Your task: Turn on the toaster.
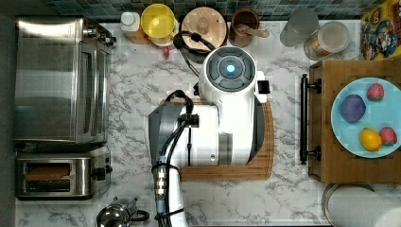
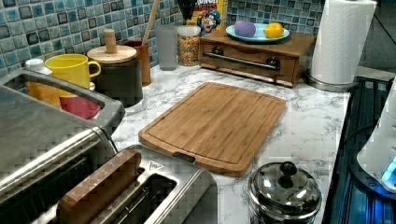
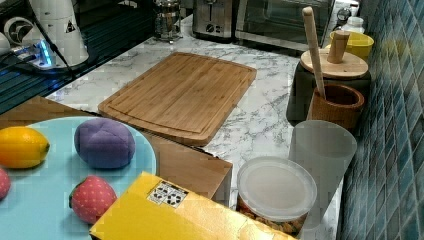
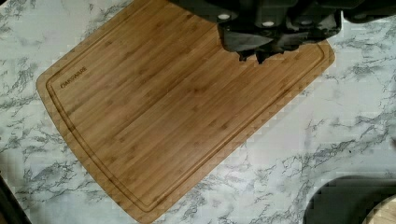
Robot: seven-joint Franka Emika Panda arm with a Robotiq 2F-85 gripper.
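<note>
On cutting board "CHARISMA"-like stamp, unclear; claw above it, fingers together

In the top view the toaster sat at lower left, just below the oven, a kettle beside its lower right. The board lay mid-counter under the arm. A plate of fruit sat on the drawer box at the top view's right.
</note>
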